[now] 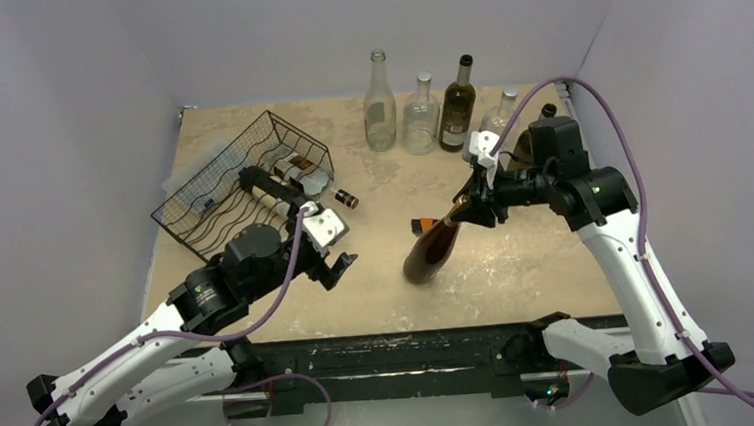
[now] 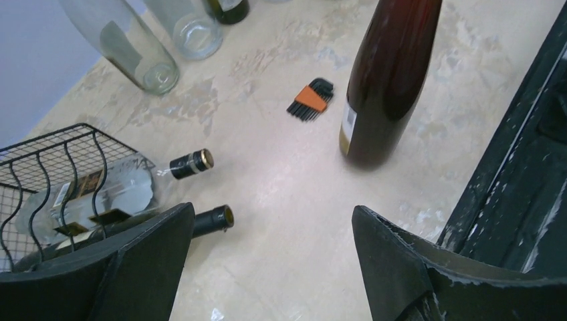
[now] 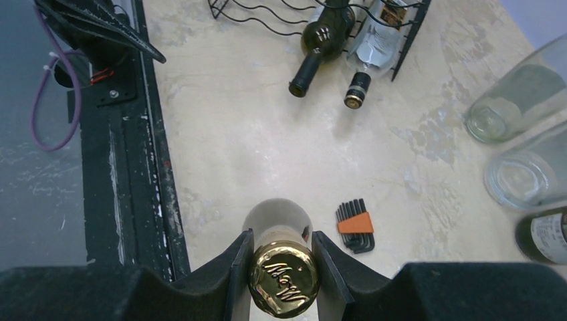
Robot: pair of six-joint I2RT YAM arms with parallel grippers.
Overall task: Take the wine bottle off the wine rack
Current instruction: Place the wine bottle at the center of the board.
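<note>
A dark brown wine bottle (image 1: 431,251) (image 2: 388,73) is held tilted mid-table, not yet set down. My right gripper (image 1: 471,209) (image 3: 281,235) is shut on its neck just below the gold cap (image 3: 283,277). The black wire wine rack (image 1: 220,179) (image 2: 40,160) (image 3: 409,30) sits at the back left. It holds a clear bottle (image 2: 114,187) (image 3: 378,47) and a dark bottle (image 2: 212,219) (image 3: 321,37) lying down, necks sticking out. My left gripper (image 1: 335,266) (image 2: 273,208) hangs open and empty just in front of the rack, beside the dark bottle's neck.
An orange-and-black hex key set (image 1: 419,225) (image 2: 309,100) (image 3: 356,224) lies on the table near the brown bottle. Several upright bottles (image 1: 378,103) line the back wall. A black rail (image 1: 393,357) runs along the near edge.
</note>
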